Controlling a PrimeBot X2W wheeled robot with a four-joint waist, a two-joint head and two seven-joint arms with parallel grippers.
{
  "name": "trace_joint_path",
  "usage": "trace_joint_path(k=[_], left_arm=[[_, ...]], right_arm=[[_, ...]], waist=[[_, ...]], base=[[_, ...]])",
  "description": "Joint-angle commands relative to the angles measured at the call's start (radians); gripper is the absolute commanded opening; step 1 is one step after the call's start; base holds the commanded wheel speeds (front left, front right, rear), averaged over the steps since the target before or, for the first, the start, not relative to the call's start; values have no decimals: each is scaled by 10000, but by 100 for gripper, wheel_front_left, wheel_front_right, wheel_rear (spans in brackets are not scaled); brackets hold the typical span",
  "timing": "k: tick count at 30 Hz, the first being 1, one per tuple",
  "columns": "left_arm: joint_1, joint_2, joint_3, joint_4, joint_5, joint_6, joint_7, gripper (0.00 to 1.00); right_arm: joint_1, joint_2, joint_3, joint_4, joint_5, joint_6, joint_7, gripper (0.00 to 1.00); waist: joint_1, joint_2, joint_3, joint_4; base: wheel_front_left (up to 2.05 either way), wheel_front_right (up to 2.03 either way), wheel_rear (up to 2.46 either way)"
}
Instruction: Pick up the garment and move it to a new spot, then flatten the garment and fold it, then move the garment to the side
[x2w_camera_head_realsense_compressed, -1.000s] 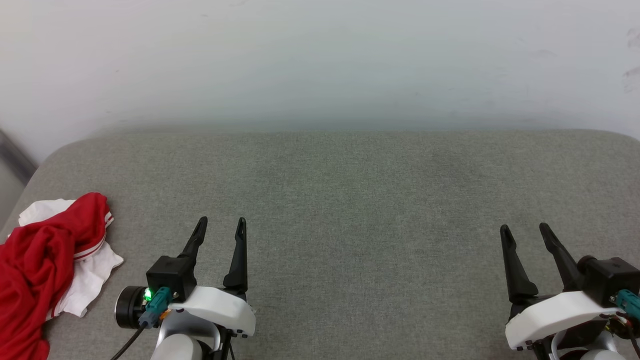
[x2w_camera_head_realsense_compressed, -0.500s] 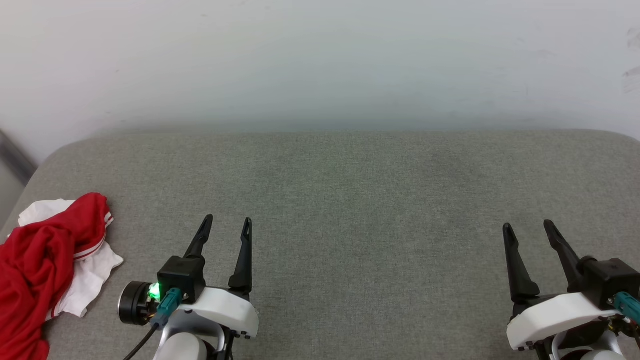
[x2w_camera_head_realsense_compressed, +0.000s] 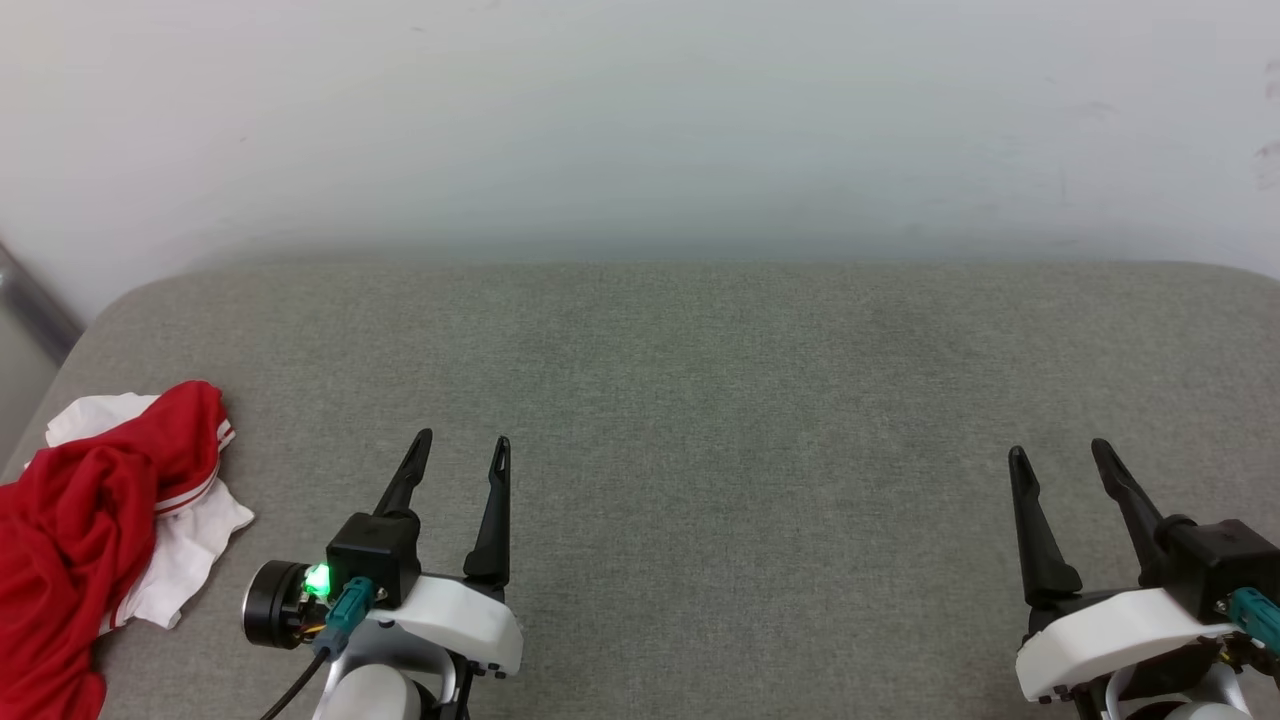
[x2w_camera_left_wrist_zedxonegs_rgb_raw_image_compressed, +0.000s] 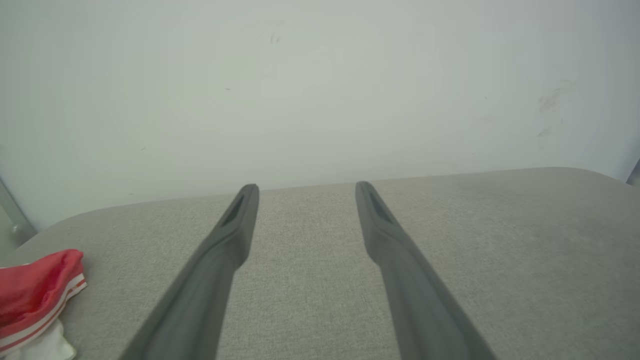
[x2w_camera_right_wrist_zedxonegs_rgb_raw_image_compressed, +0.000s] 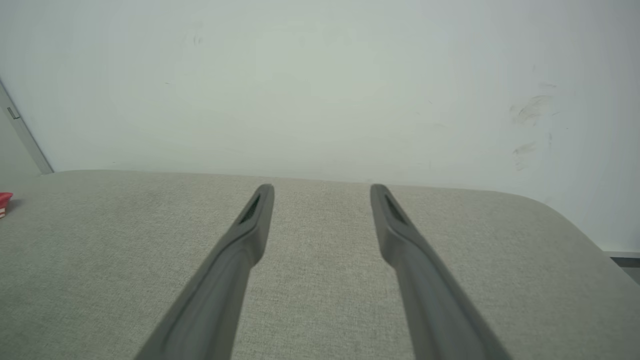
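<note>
The crumpled red-and-white jersey garment (x2w_camera_head_realsense_compressed: 80, 500) lies near left; the open left hand (x2w_camera_head_realsense_compressed: 463, 438) should pinch a raised fold; the right hand (x2w_camera_head_realsense_compressed: 1058, 448) is open too.

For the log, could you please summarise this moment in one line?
garment: crumpled, far left | left tool: open | right tool: open

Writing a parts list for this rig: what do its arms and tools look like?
The left tool and right tool each have two long, tapering black fingers on a black block, mounted to a glossy white wrist shell. A teal connector sits beside each block. The left wrist also carries a round black barrel and a lit green light.
</note>
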Motion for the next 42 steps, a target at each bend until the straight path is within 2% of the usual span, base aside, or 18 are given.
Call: trace_joint_path(k=[1, 10, 23, 29, 35, 42], left_arm=[[-127, 1, 43, 18, -10, 16, -27, 100], [-172, -28, 222, 40, -129, 44, -27, 100], [-207, -73, 754, 117, -330, 229, -27, 100], [-153, -52, 989, 187, -355, 210, -27, 100], [-90, -36, 1182, 166, -371, 177, -27, 100], [-192, -60, 1337, 84, -337, 203, -27, 100]], right_arm=[[93, 32, -4, -46, -36, -1, -8, 100], [166, 33, 65, -181, -99, -1, 30, 100], [-41, 27, 332, -396, -163, -1, 122, 100], [-171, 26, 655, -339, -292, -1, 158, 100], [-302, 16, 778, -286, -312, -1, 127, 100], [-398, 8, 843, -235, -322, -1, 164, 100]], waist=[[0, 0, 3, 16], [0, 0, 40, 720], [0, 0, 119, 2930], [0, 0, 181, 3744], [0, 0, 242, 4251], [0, 0, 313, 4458]], base=[[0, 0, 0], [0, 0, 0], [0, 0, 0], [0, 0, 0], [0, 0, 0], [0, 0, 0]])
